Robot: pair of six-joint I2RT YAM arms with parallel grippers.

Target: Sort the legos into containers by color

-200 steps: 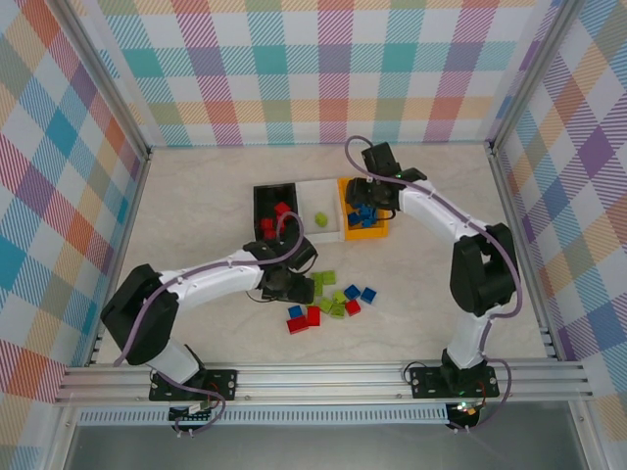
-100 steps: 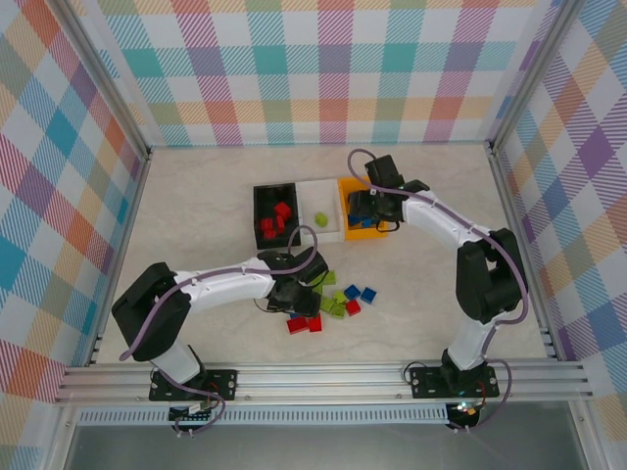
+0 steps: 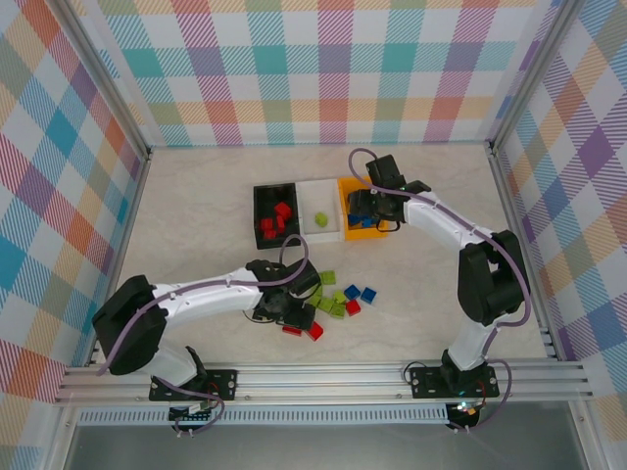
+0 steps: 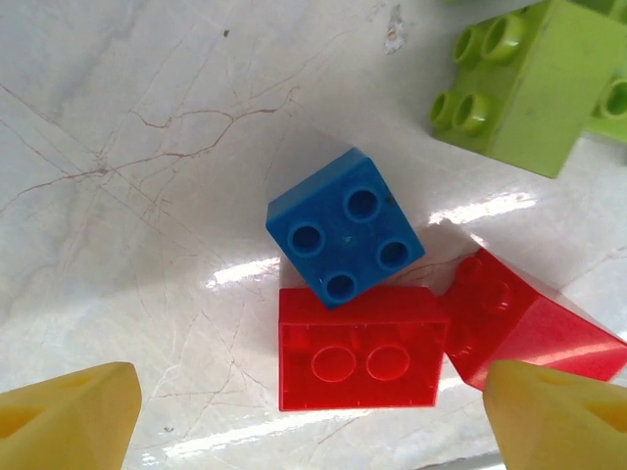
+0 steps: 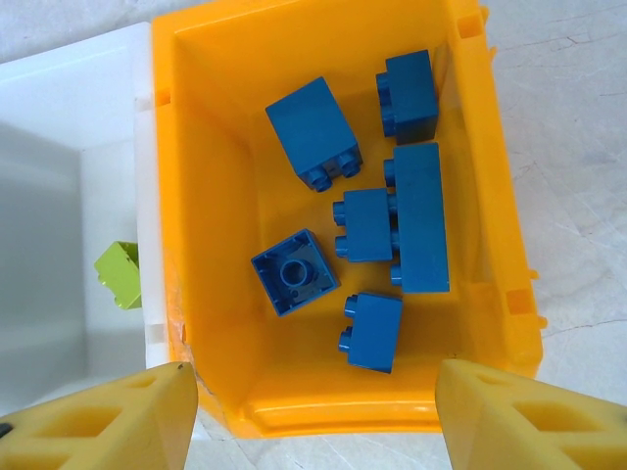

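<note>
White shells and chunky black joints on left arm (image 3: 196, 292) and right arm (image 3: 439, 217). Purplish cable (image 3: 352, 159) looped along each. Flat black base plates (image 3: 192, 384). Yellow wedge-shaped fingertips (image 4: 64, 416), with hollow pockets on the right-hand pair (image 5: 93, 421).

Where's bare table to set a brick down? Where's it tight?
Free: marbled tabletop left of and behind the black plastic bin. Tight: loose red, blue and lime bricks around the left gripper.
</note>
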